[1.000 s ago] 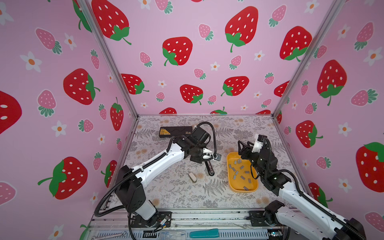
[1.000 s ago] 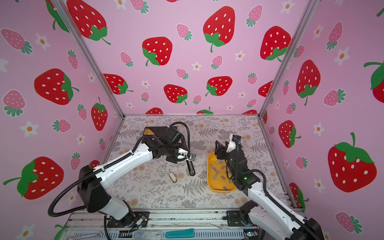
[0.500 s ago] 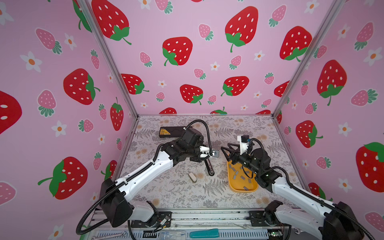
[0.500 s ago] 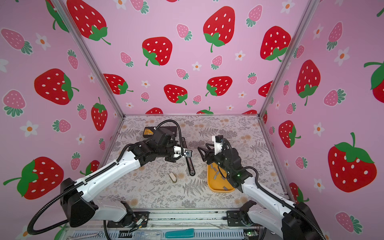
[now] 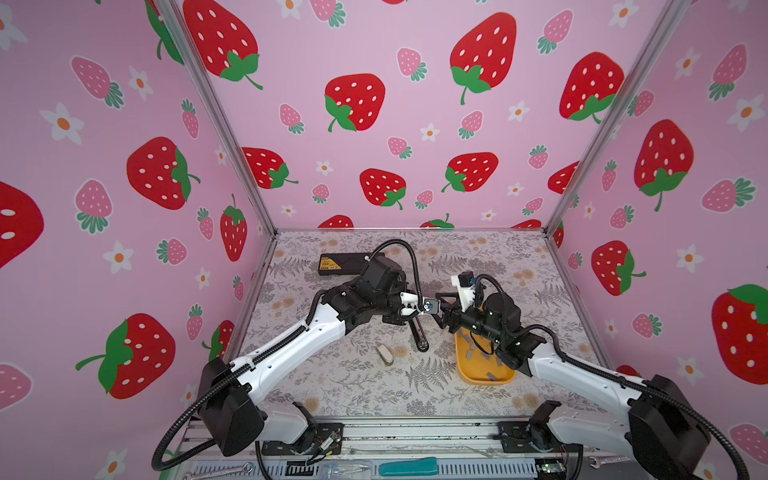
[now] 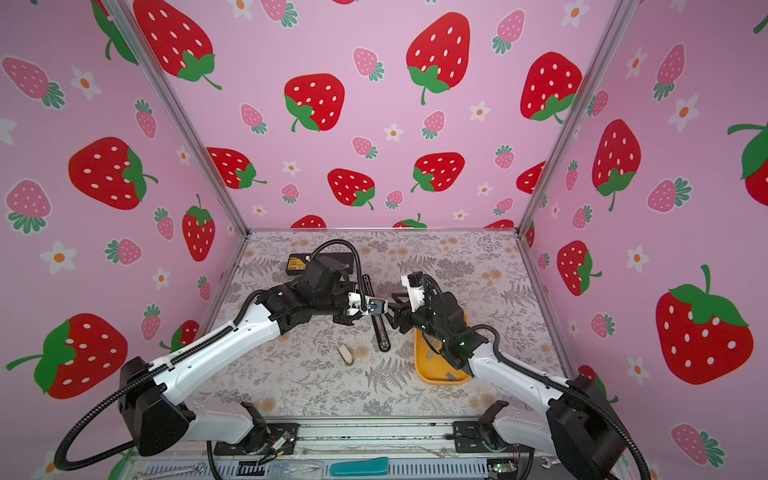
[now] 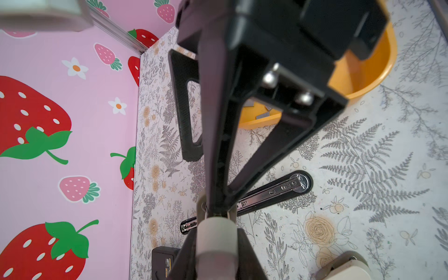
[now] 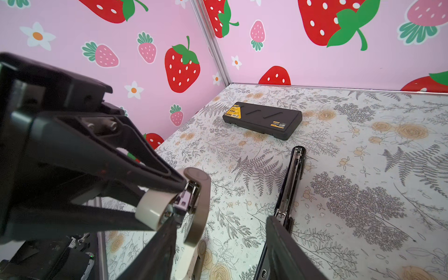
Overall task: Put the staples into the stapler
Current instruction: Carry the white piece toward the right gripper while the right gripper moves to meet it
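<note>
bystanders on the fern-print mat [image 5: 498, 257]
black case [image 5: 345, 264] with a yellow label lies flat beyond the left gripper [image 5: 420, 309], near the back wall; a long black bar with a metal rail [image 5: 419, 336] lies on the mat, passing below both grippers' tips; yellow tray [image 5: 478, 379] sits under and behind the right gripper [image 5: 440, 308]; teal-handled tool [image 5: 409, 467] on the front rail, well apart

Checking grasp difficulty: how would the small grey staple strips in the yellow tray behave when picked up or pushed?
The small grey metal staple strips look thin and light, so probably easy to lift. They lie flat in the smooth yellow plastic tray, so may skid when nudged.
</note>
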`<move>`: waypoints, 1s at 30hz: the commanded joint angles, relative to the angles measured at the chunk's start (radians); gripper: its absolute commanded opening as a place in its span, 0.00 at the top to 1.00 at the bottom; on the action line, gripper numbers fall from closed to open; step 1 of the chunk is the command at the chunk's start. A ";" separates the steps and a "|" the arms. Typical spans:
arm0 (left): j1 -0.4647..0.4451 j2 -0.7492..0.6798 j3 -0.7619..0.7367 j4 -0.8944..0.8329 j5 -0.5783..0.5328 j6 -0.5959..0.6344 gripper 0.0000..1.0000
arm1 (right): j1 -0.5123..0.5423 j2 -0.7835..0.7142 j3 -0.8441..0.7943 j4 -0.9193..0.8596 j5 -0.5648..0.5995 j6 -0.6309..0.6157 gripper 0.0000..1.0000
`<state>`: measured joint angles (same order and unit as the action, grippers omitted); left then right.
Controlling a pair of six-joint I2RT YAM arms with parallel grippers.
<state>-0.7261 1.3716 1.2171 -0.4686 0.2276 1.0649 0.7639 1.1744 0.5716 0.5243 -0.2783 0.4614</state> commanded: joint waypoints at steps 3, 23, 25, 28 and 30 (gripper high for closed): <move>0.002 -0.035 -0.018 0.038 0.065 0.026 1.00 | 0.004 0.018 0.039 -0.013 0.037 -0.006 0.44; 0.001 -0.077 -0.053 0.088 0.118 0.026 1.00 | 0.004 0.070 0.068 -0.070 0.105 0.003 0.54; 0.002 -0.081 -0.055 0.092 0.128 0.022 1.00 | 0.004 0.073 0.067 -0.067 0.106 0.003 0.54; 0.007 -0.086 -0.057 0.107 0.143 0.008 1.00 | 0.003 0.088 0.069 -0.061 0.100 0.011 0.55; 0.012 -0.089 -0.060 0.118 0.156 -0.001 1.00 | 0.003 0.100 0.073 -0.065 0.096 0.012 0.56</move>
<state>-0.7158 1.3334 1.1515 -0.4152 0.2844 1.0721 0.7769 1.2400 0.6388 0.5163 -0.2356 0.4747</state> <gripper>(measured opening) 0.254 0.448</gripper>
